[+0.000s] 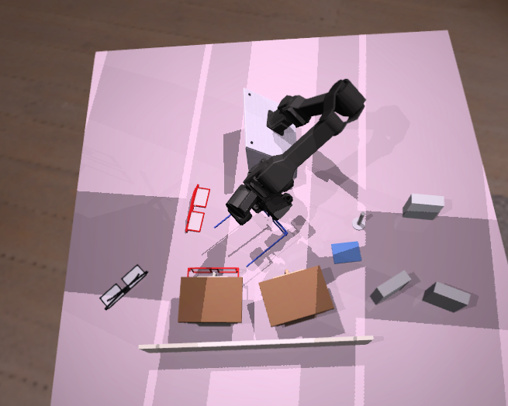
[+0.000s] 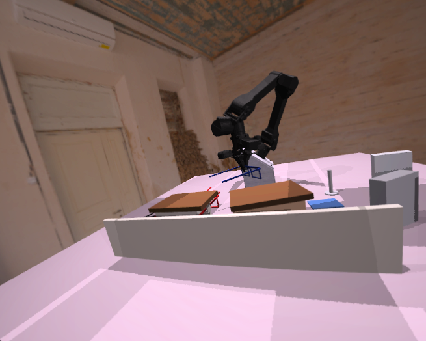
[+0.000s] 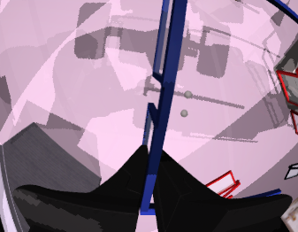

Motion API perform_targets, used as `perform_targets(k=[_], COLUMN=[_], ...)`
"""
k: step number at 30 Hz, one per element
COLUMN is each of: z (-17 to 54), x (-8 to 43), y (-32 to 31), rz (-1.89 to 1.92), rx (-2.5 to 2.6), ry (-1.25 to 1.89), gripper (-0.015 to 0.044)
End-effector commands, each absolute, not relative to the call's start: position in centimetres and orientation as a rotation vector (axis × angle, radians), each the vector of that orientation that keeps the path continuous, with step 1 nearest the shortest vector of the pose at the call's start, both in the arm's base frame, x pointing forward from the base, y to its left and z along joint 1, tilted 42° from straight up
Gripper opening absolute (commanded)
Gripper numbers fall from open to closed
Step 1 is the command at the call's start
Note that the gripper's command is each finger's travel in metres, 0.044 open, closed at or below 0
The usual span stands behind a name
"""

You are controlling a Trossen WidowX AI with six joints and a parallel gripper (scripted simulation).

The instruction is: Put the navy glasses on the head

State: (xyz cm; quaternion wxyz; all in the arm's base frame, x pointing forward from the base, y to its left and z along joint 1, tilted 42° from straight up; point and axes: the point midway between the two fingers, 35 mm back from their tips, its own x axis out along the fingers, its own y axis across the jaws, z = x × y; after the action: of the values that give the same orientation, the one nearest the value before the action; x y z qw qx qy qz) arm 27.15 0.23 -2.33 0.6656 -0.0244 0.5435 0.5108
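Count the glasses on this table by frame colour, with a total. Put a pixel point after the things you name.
Red glasses (image 1: 192,209) (image 1: 213,268) (image 2: 217,201) (image 3: 234,176) (image 3: 282,84): 2
Navy glasses (image 1: 266,249) (image 2: 242,172) (image 3: 168,88): 1
Black glasses (image 1: 123,290) (image 3: 294,171): 1
Total: 4

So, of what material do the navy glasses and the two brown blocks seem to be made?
The navy glasses: probably smooth plastic, since the bars look evenly coloured; painted metal is possible. The brown blocks: perhaps matte painted wood; flat tops, no visible grain.

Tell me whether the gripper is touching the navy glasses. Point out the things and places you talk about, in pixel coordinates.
Touching: the wrist view shows the gripper (image 1: 262,209) (image 2: 244,168) (image 3: 149,151) pinching the navy glasses (image 1: 267,250) (image 2: 235,177) (image 3: 169,84).
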Motion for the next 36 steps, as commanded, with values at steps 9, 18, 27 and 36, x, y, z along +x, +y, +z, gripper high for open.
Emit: perform_targets(k=[9,18,27,36], z=[-2.5,-2.7,-2.9,-3.6], x=[27.9,28.3,28.7,28.4], y=[-0.4,-0.7,-1.0,-0.6], rz=[1.376,1.53,1.65,1.624], rx=[-0.358,-0.587,-0.792,-0.909], ry=[0.988,0.776,0.567,0.387], gripper=[0.0,0.0,0.0,0.0])
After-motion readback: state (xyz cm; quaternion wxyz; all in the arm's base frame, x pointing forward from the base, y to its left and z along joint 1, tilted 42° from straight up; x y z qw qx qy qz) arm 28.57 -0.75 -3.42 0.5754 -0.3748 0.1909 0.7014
